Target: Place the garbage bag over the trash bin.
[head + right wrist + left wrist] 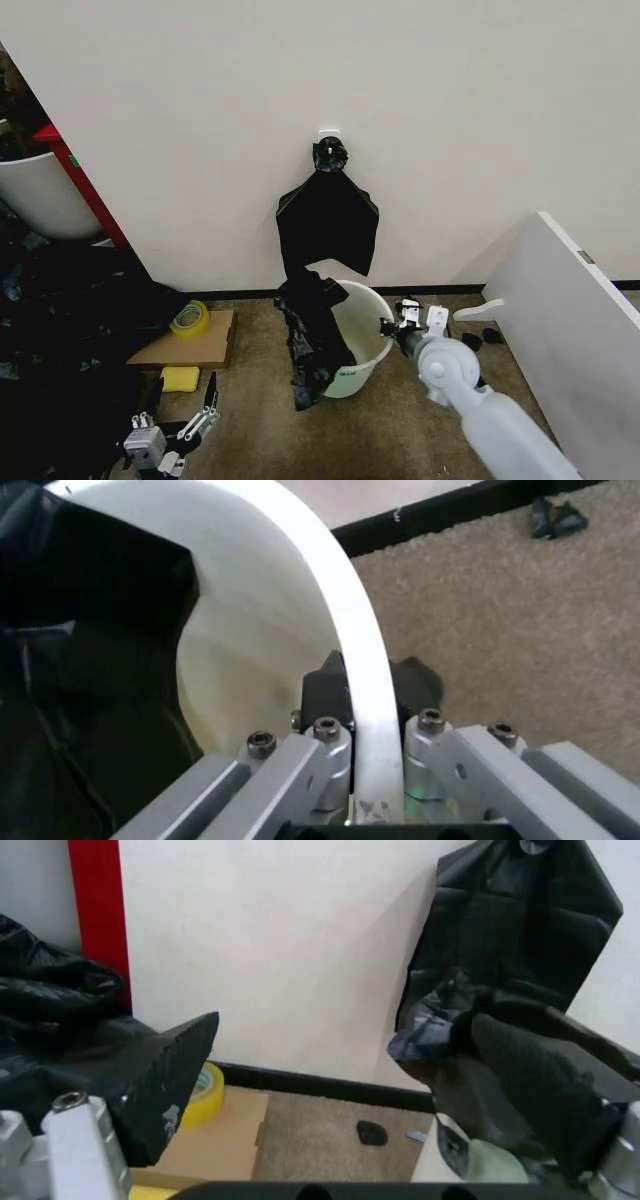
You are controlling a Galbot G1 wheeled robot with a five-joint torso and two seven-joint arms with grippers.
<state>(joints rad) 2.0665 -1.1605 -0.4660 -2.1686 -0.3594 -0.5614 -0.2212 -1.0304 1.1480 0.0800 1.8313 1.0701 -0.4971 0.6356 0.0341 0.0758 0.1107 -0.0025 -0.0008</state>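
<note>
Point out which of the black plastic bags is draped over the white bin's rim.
The crinkly garbage bag hanging over the near-left rim of the trash bin, not the flat bundle of bags knotted on the wall hook above, nor the dark heap on the left.

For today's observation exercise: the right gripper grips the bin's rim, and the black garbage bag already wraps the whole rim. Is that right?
Partly. The right gripper does clamp the trash bin rim, but the garbage bag only drapes over the rim's left side. The head view shows the rest of the rim bare.
</note>
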